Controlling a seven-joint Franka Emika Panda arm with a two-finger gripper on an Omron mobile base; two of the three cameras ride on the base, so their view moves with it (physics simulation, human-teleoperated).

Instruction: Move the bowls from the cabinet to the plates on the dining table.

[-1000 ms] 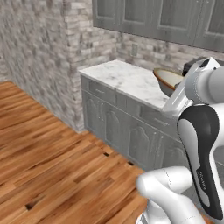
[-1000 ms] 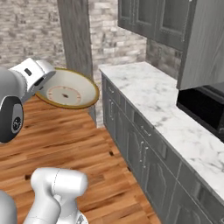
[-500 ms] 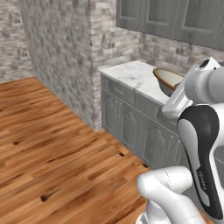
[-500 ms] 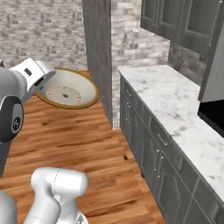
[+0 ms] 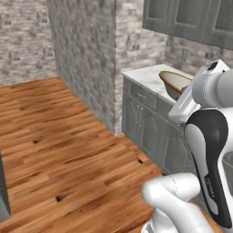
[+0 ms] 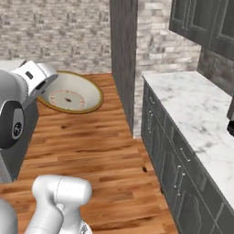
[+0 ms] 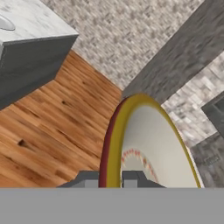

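The gripper is clamped on the rim of a tan bowl, held tilted in mid-air. Open wood floor lies below; the marble counter edge and stone pillar stand to the right.

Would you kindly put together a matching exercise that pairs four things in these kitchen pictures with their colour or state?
Things:
1. round ceramic bowl with cream inside
2. two-finger tool
3. plank floor
4. marble counter top

Colour or state:
A. white with grey veins
B. warm brown wood
C. shut on the bowl's rim
D. held in the air, tilted on its side

Pairs: 1-D, 2-C, 3-B, 4-A
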